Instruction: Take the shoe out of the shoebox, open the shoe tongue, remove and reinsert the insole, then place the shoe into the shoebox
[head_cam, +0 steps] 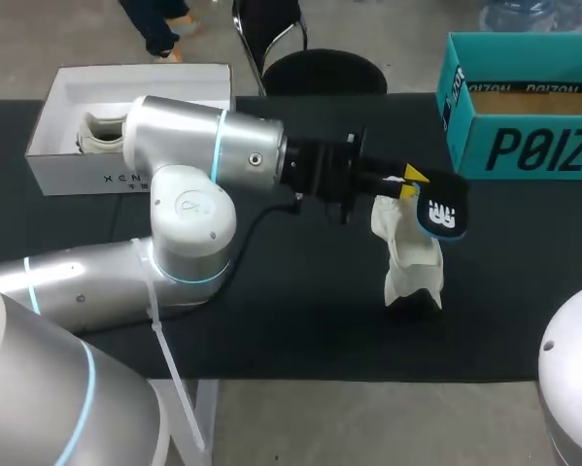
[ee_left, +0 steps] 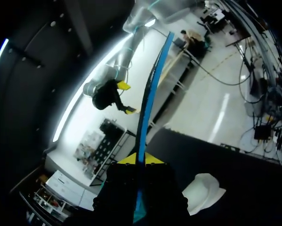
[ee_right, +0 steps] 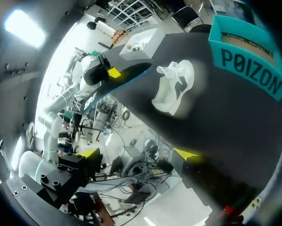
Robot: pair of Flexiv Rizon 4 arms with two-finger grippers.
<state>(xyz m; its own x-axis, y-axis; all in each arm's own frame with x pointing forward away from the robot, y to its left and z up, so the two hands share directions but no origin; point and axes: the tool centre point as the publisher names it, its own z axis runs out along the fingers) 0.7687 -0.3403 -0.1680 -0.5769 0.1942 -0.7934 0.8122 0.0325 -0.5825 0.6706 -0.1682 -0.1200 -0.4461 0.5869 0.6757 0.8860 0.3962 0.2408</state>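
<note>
Left pincer [head_cam: 412,183] is clenched on the insole [head_cam: 444,216], a dark piece with a blue edge. My left wrist view shows it pinched edge-on between the 2 yellow tips. I have it right of the frame's middle in the head view, just over the top of the white shoe [head_cam: 414,260]. The shoe lies on the desk [head_cam: 300,311], and I cannot tell whether shoe and insole touch.

Right pincer [ee_right: 138,154] is released and holds nothing, its tips spread wide. It sits well back from the shoe, and only the arm's shell [head_cam: 574,374] shows at the lower right.

The white shoebox [head_cam: 77,175] sits at the upper left with another shoe [head_cam: 101,131] inside it. A teal box [head_cam: 524,146] is at the upper right.

By my reading the insole is out, so reinsertion is the step in hand. Next I would bring 1 end of the insole to the shoe's opening and feed it down along the sole. The shoe looks light and loose, so it may shift under a push. I would probably bring my right pincer in to steady it first.
</note>
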